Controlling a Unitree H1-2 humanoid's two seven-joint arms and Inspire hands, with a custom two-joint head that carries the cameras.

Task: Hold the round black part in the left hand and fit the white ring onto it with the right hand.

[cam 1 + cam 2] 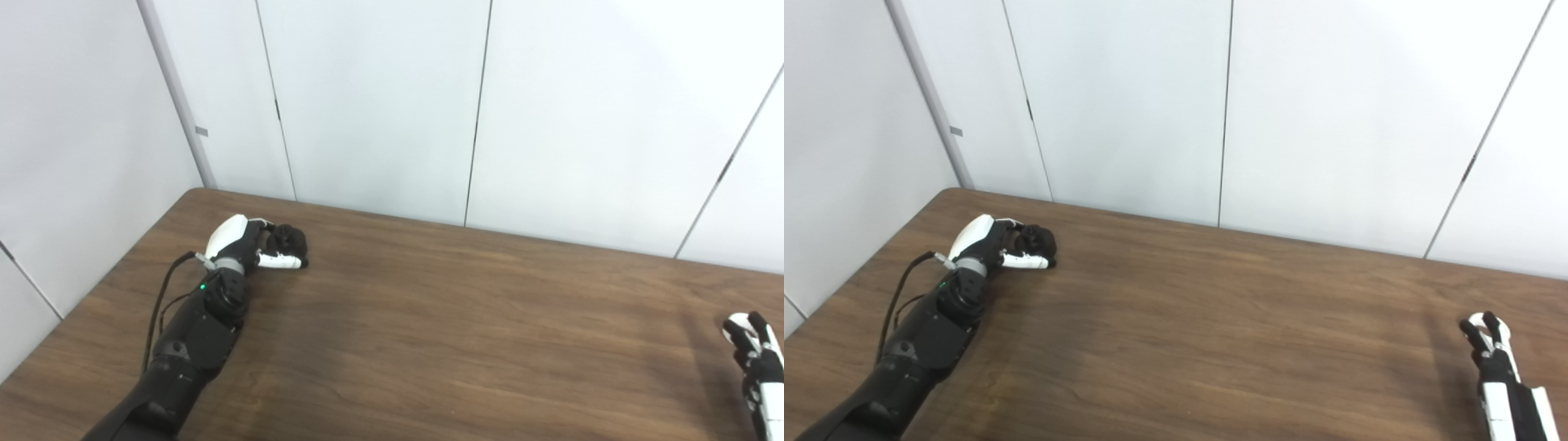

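I see a brown wood-grain table (429, 318) with a matte laminate look and a rounded far-left corner, set against smooth white wall panels (373, 104) split by thin dark vertical seams.

My left hand (257, 245) lies low at the table's far-left corner, its white glossy back shell uppermost and dark segmented fingers (278, 236) curled round the round black part (293, 242). The thumb, white-tipped, runs along the near side of the part. The part reads as a small, dark, lumpy-round mass, matte, its edges largely hidden by the fingers; I cannot tell whether it rests on the table or sits just clear of it. The forearm behind is black, with a green indicator light and a black cable looping beside it.

My right hand (1488, 343) sits near the table's right edge, well apart from the left. Its dark fingertips pinch the white ring (1479, 320), of which only a thin pale curved rim shows between and around the fingers. The 2 pieces are not joined.
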